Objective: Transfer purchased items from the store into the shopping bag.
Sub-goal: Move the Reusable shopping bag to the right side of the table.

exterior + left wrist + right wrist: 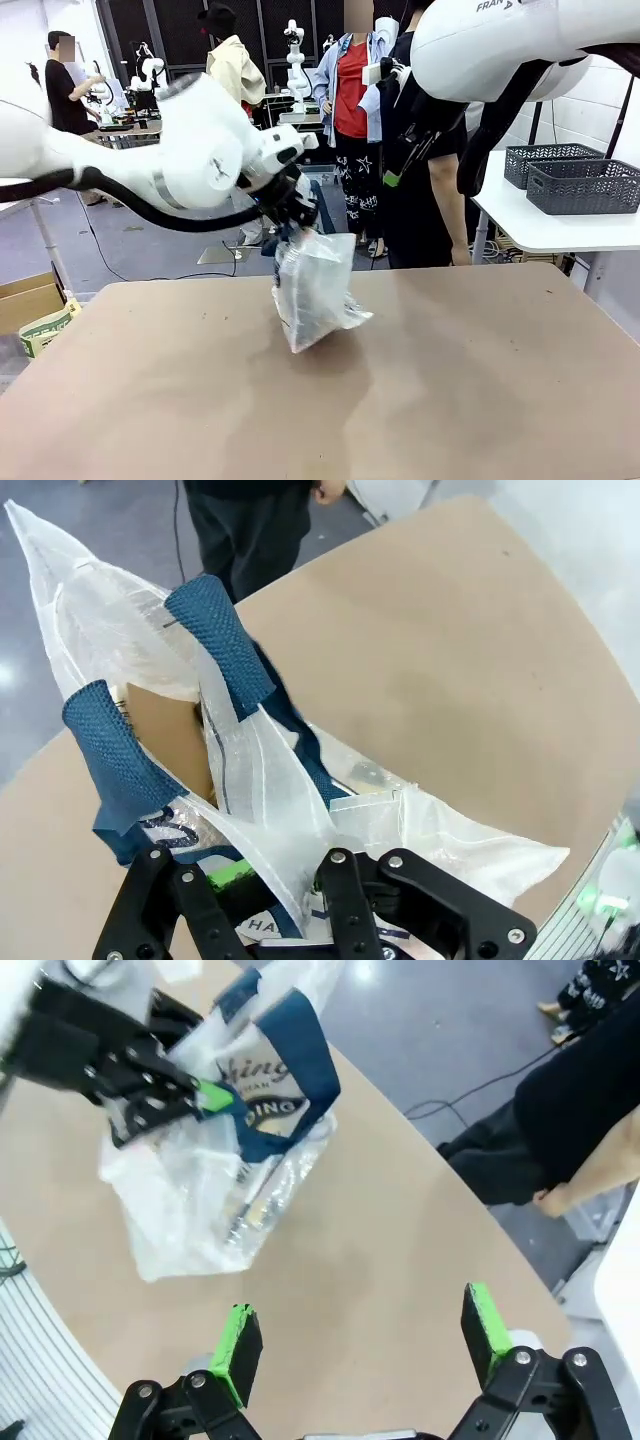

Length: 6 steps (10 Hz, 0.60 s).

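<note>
Crinkly translucent plastic shopping bag point(313, 288); matt tabletop point(480, 390)

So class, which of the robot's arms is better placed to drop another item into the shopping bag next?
Probably the right. Its fingers stand open and empty above the table, while the left gripper is shut on the shopping bag, holding it up.

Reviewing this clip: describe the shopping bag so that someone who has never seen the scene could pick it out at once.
Start at the brown table in the front view and look left of its middle. There the left gripper is shut on the top of the shopping bag, which hangs down to the tabletop. It is crinkly translucent whitish plastic with navy strap handles, unlike the dark grey lattice baskets on the white side table.
</note>
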### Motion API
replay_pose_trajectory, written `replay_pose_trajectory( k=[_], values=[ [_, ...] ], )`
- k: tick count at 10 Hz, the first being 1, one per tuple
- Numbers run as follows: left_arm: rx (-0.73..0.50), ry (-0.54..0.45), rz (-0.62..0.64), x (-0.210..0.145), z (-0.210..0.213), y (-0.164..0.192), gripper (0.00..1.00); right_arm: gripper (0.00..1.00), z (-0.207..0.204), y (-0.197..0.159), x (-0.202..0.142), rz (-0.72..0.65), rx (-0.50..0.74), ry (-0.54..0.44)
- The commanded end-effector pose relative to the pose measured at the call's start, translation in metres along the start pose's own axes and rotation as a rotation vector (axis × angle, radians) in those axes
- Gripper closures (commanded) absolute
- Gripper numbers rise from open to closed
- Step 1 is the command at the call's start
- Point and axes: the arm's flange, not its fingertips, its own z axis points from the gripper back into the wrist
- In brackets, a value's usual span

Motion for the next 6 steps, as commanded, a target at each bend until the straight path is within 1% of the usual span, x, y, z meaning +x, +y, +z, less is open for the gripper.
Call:
replay_pose_trajectory(
  k=[1, 3, 4, 5, 6],
  values=[
    [0.029, -0.019, -0.132, 0.008, 0.047, 0.028, 1.0, 0.0, -0.001, 0.001, -0.004, -0.014, -0.006, 0.015],
    [0.041, -0.008, -0.196, 0.001, 0.076, 0.051, 1.0, 0.0, -0.001, 0.001, -0.004, -0.014, -0.006, 0.015],
    [-0.004, -0.035, -0.25, -0.004, 0.089, 0.065, 1.0, 0.0, -0.001, 0.001, -0.004, -0.014, -0.006, 0.015],
    [-0.047, -0.035, -0.33, -0.011, 0.099, 0.079, 1.0, 0.0, -0.001, 0.001, -0.004, -0.014, -0.006, 0.015],
    [-0.041, -0.004, -0.36, -0.02, 0.107, 0.09, 1.0, 0.0, -0.001, 0.001, -0.004, -0.014, -0.006, 0.015]
  ],
)
